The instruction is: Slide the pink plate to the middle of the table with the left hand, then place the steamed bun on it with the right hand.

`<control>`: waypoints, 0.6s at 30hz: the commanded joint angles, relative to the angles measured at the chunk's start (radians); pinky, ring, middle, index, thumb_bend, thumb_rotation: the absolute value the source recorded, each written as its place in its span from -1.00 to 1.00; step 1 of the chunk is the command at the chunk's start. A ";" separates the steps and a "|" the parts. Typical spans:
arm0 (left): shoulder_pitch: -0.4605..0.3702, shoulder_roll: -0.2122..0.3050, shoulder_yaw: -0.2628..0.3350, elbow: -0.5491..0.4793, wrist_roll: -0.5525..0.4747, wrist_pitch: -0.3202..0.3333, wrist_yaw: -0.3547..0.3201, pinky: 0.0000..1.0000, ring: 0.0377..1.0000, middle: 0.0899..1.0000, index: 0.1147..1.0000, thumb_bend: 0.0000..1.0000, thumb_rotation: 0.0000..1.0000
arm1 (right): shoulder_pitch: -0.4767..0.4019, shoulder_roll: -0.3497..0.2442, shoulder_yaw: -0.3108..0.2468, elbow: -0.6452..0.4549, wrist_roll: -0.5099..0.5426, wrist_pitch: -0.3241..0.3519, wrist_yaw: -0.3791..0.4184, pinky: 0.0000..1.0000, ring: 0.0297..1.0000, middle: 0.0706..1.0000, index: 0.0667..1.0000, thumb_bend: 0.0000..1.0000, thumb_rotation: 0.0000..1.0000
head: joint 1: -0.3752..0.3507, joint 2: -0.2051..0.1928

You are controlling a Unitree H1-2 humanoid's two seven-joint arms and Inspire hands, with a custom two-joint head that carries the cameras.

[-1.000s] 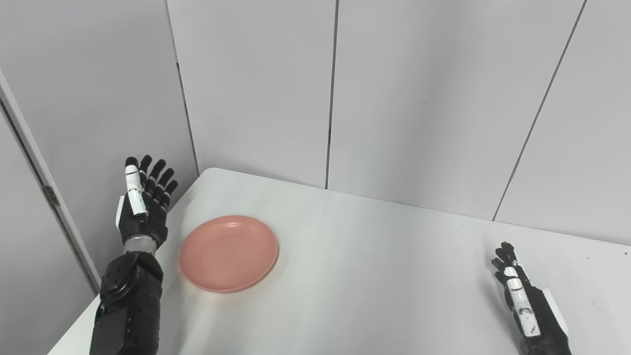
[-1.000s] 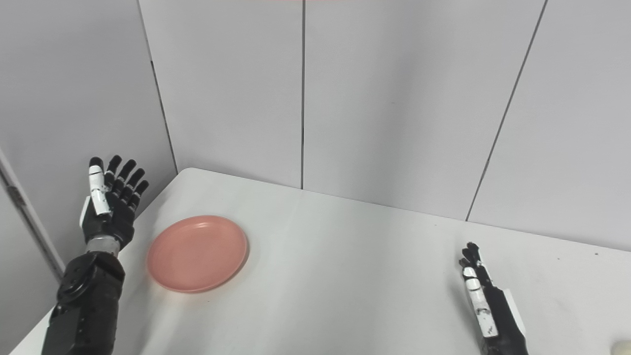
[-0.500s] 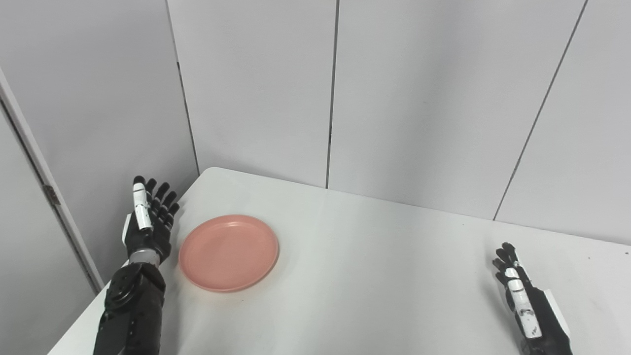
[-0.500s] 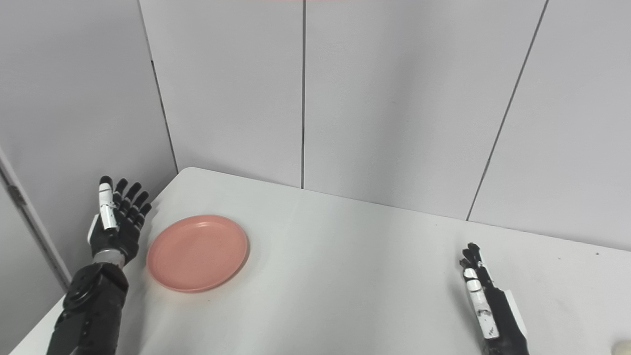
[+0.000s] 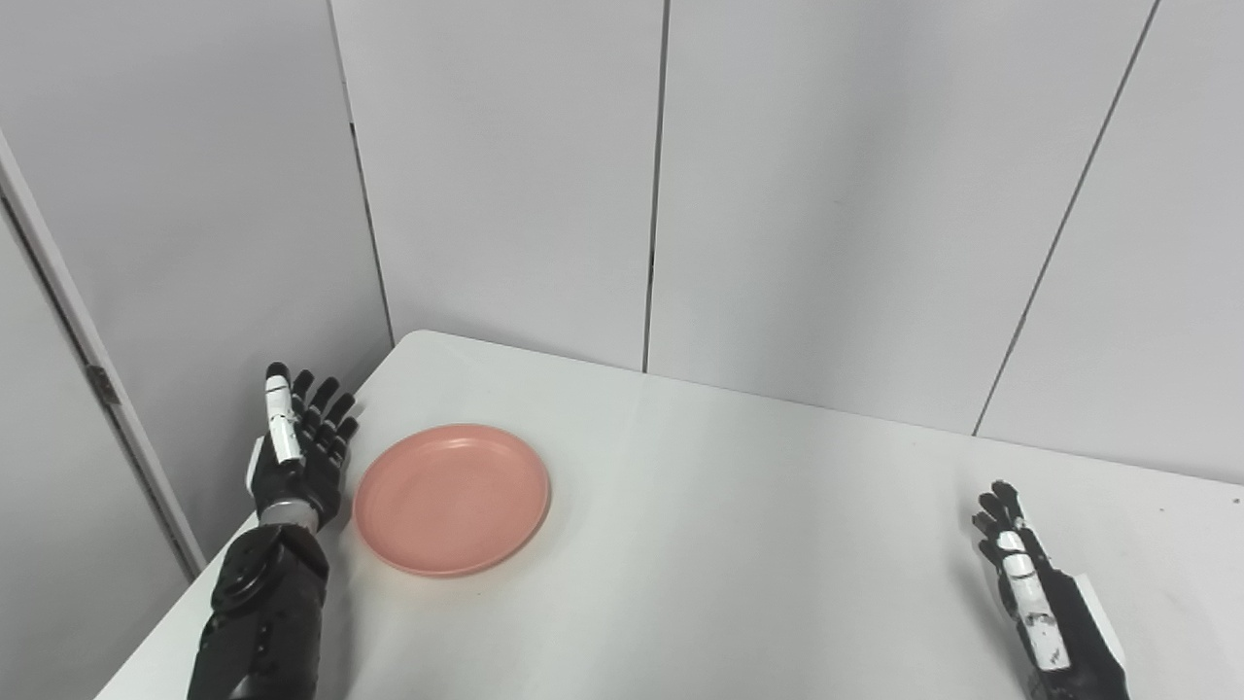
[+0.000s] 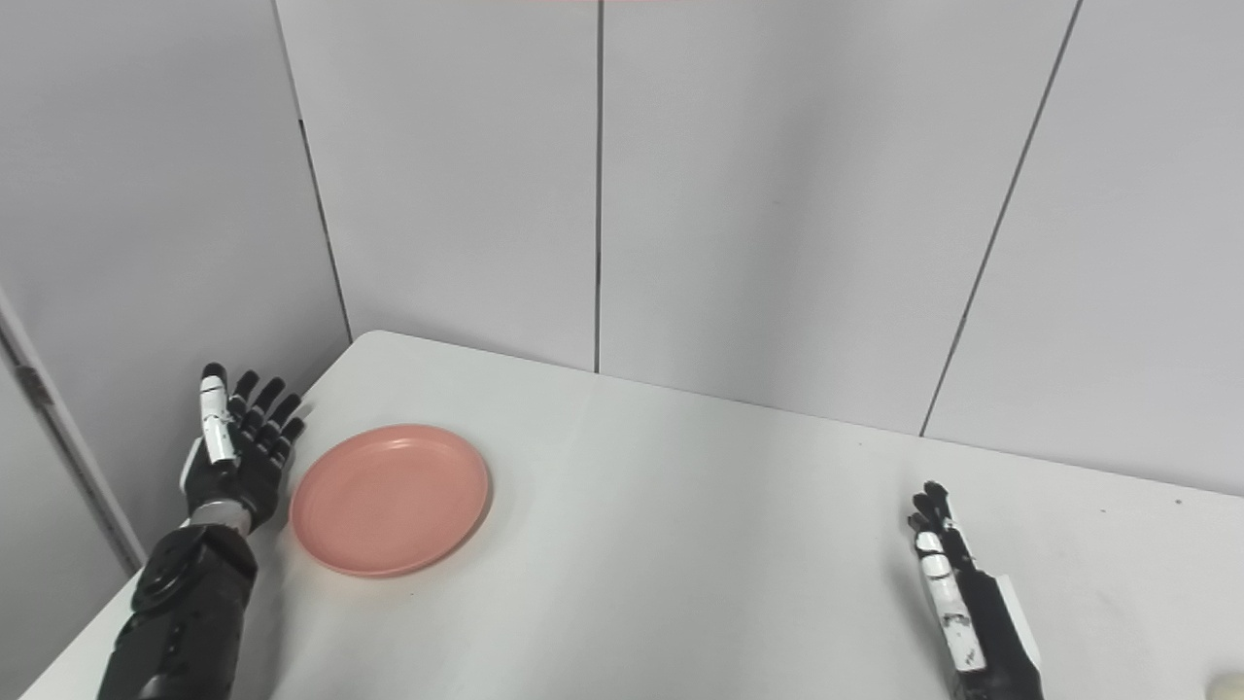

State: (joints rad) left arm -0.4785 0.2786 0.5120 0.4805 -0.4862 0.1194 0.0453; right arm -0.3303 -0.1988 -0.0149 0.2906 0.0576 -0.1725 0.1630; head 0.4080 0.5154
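Observation:
The pink plate (image 5: 453,498) lies flat on the white table (image 5: 739,525), near its left edge. My left hand (image 5: 296,449) stands just left of the plate's rim, palm toward it, fingers straight and apart, holding nothing. A narrow gap still separates it from the plate. My right hand (image 5: 1035,593) rests low at the table's right front, fingers stretched forward, open and empty. A pale rounded bit of the steamed bun (image 6: 1226,684) shows at the bottom right corner of the right eye view; the rest is cut off.
Grey wall panels (image 5: 661,185) rise right behind the table's far edge. The table's left edge and rounded far-left corner (image 5: 413,340) lie close to my left hand. A few dark specks (image 5: 1161,507) mark the tabletop at the right.
My left hand has come down and moved right, closer to the plate's left rim. The plate and my right hand have stayed put.

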 commanded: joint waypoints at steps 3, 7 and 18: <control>-0.021 0.023 -0.008 0.044 -0.003 -0.008 -0.021 0.87 0.81 0.85 0.86 0.11 1.00 | -0.002 -0.003 -0.007 0.005 0.008 -0.026 0.002 0.98 0.93 0.95 1.00 -0.58 1.00 | -0.001 0.002; -0.023 0.018 -0.013 0.077 -0.021 0.000 -0.057 0.92 0.83 0.87 0.87 0.10 1.00 | 0.001 0.000 -0.007 -0.009 0.007 -0.011 0.000 0.97 0.92 0.94 0.99 -0.58 1.00 | -0.002 0.003; -0.006 0.049 -0.123 0.098 -0.002 0.107 -0.178 0.74 0.72 0.75 0.75 0.13 1.00 | -0.002 0.000 -0.006 0.003 0.006 -0.029 0.001 0.96 0.92 0.93 0.98 -0.54 1.00 | -0.009 0.009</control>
State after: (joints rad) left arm -0.4967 0.3257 0.4026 0.5514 -0.4972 0.1725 -0.1259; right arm -0.3304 -0.1992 -0.0154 0.2934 0.0575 -0.1726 0.1633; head 0.4004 0.5246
